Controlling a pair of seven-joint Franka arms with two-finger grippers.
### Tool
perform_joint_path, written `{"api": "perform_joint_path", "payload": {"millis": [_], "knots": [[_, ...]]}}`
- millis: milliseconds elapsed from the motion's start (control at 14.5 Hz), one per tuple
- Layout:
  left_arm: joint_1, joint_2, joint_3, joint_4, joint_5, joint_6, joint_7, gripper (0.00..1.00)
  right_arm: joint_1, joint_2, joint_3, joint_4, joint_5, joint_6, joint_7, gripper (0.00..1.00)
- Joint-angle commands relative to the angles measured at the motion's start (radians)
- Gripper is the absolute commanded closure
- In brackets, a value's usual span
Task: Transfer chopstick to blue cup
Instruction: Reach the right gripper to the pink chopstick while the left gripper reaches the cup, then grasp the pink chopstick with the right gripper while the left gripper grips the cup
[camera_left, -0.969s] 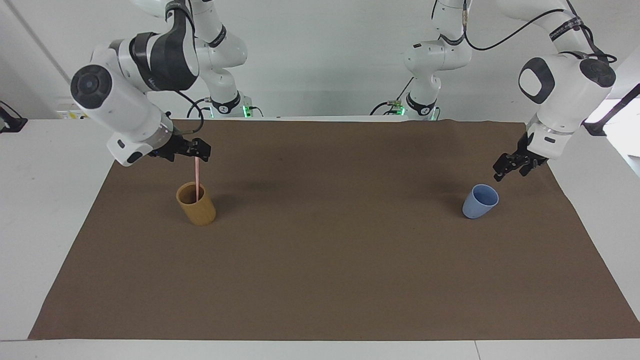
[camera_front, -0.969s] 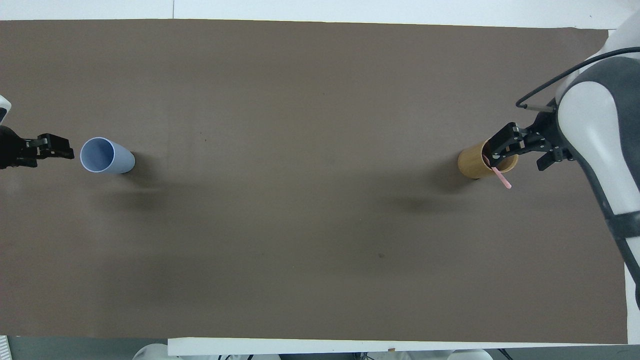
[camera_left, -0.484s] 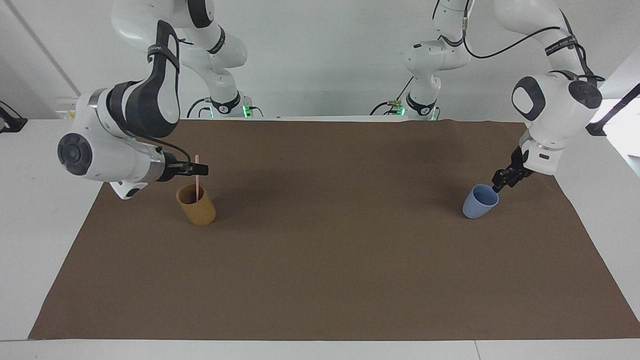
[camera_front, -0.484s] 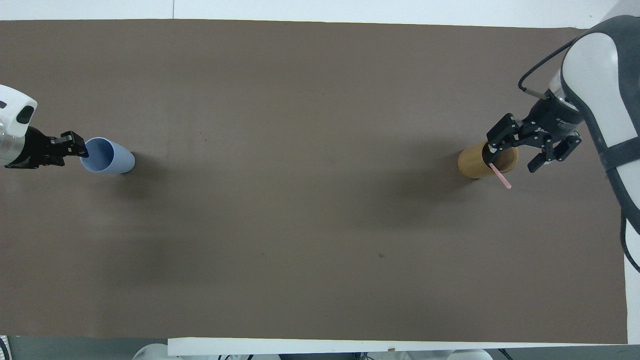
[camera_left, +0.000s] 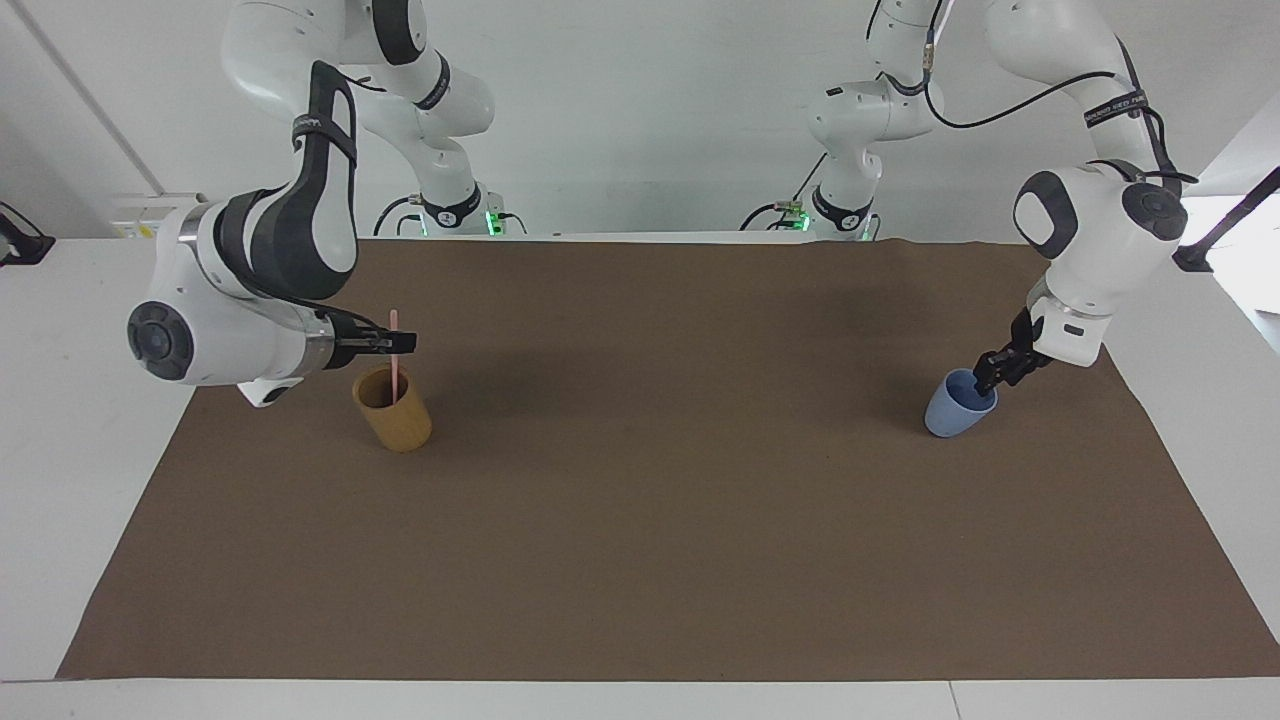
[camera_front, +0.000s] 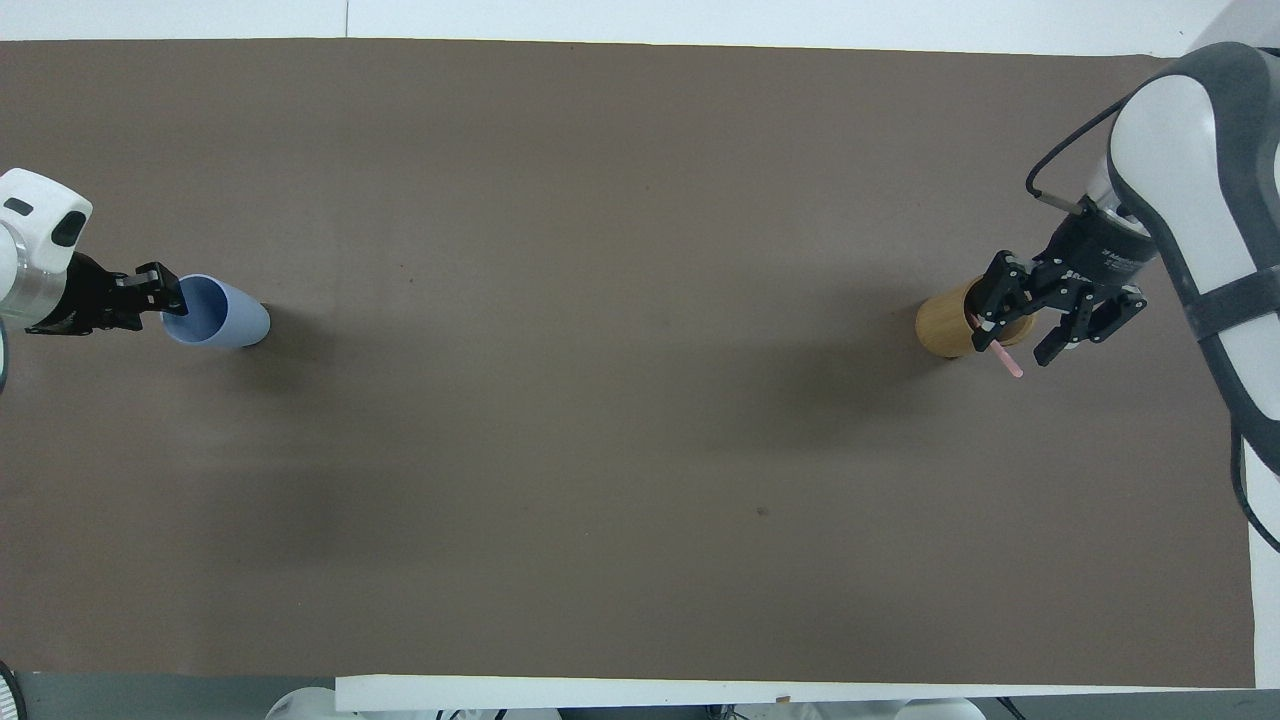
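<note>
The pale pink chopstick (camera_left: 396, 352) stands nearly upright in the tan cup (camera_left: 393, 410) toward the right arm's end of the table. My right gripper (camera_left: 399, 343) is slanted downward at the stick's upper part, open, with a finger on either side of it (camera_front: 1012, 327). The stick's top (camera_front: 1008, 362) shows between the fingers in the overhead view, beside the tan cup (camera_front: 945, 325). The blue cup (camera_left: 958, 405) stands upright toward the left arm's end. My left gripper (camera_left: 986, 376) is at the cup's rim, on the side toward the table's end (camera_front: 160, 293). The blue cup (camera_front: 218, 314) is empty.
A brown cloth (camera_left: 640, 520) covers the table; its edge lies close to the blue cup toward the left arm's end. The two cups are far apart, with bare cloth between them.
My right gripper dropped and turned a little, fingers straddling the chopstick. My left gripper came down and in from beside the blue cup to its rim. The cups and the stick stayed in place.
</note>
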Motion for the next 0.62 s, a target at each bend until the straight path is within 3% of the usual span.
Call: {"api": "perform_joint_path", "payload": {"millis": [0,138,415,484,553], "knots": [[-0.015,-0.006,0.006,-0.010,0.003,-0.007,0.012,0.92,-0.008,-0.041,0.004,-0.064,0.017,0.004,0.011,0.53],[-0.020,-0.006,0.006,-0.010,0.003,-0.014,0.012,1.00,-0.011,-0.042,0.004,-0.066,0.017,0.002,0.008,0.61],[-0.020,-0.006,0.006,-0.010,0.003,-0.014,0.012,1.00,-0.008,-0.042,0.004,-0.066,0.017,0.002,0.009,0.86],[-0.020,-0.006,0.006,-0.010,0.003,-0.014,0.014,1.00,-0.008,-0.042,0.004,-0.066,0.017,0.000,0.011,0.97],[-0.020,-0.006,0.006,-0.008,0.003,-0.014,0.014,1.00,-0.009,-0.042,0.004,-0.065,0.015,0.000,0.012,1.00]]}}
